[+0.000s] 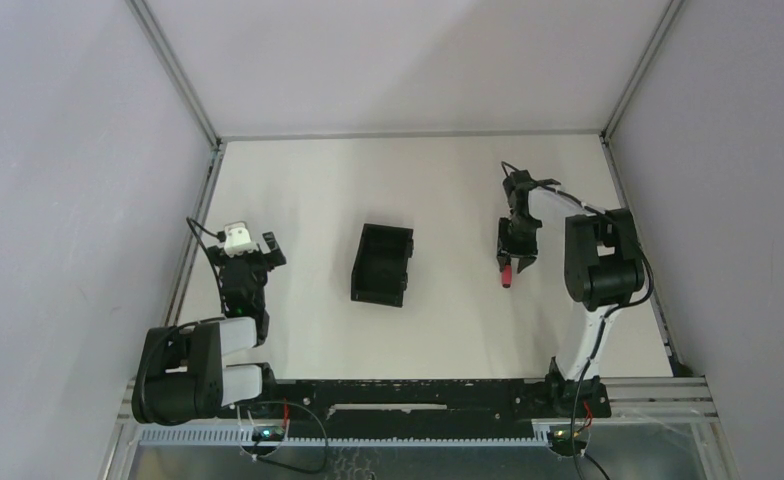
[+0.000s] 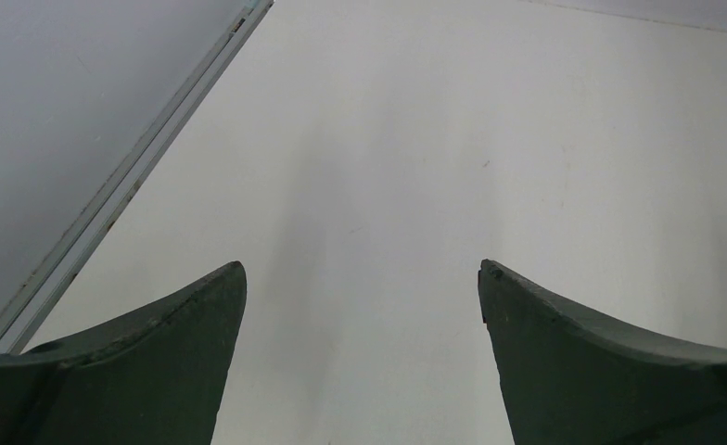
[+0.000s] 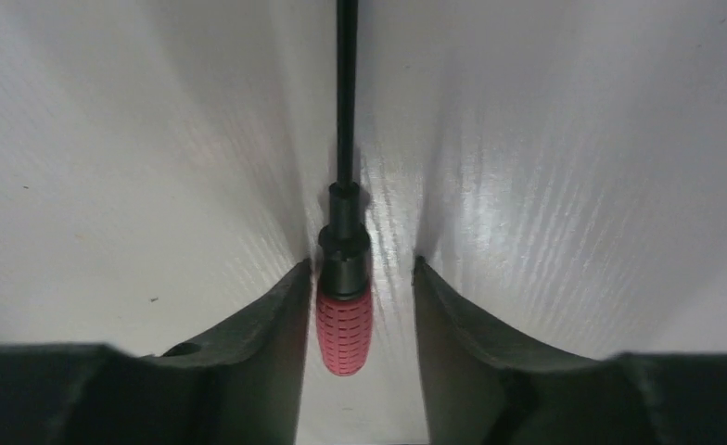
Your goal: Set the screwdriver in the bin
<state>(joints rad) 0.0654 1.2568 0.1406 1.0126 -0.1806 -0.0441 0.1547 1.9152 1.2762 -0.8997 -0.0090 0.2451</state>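
The right gripper (image 3: 361, 262) is lowered over the screwdriver (image 3: 343, 250), with 1 finger on each side of the red handle. In the right wrist view the jaws stand partly open. The finger on the left of that view lies against the handle or just beside it; contact cannot be confirmed. The finger on the right of that view shows a narrow strip of bare surface between it and the handle. No clamped hold on the tool is visible.

The screwdriver lies flat on the tabletop (image 1: 448, 330). Its thin black shaft runs straight away from the wrist camera and out of the top of that view. In the top view only the red handle end shows, pointing toward the near edge; the gripper body covers the shaft. The tool lies in the right part of the tabletop, closer to the centre than to the right edge and about midway between the far and near edges.

The bin (image 1: 360, 268) stands upright near the centre of the tabletop, well apart from the screwdriver and to its left.

The left gripper (image 2: 362, 269) sits close to the left edge, jaws spread wide with bare tabletop between the 2 fingers and nothing held.
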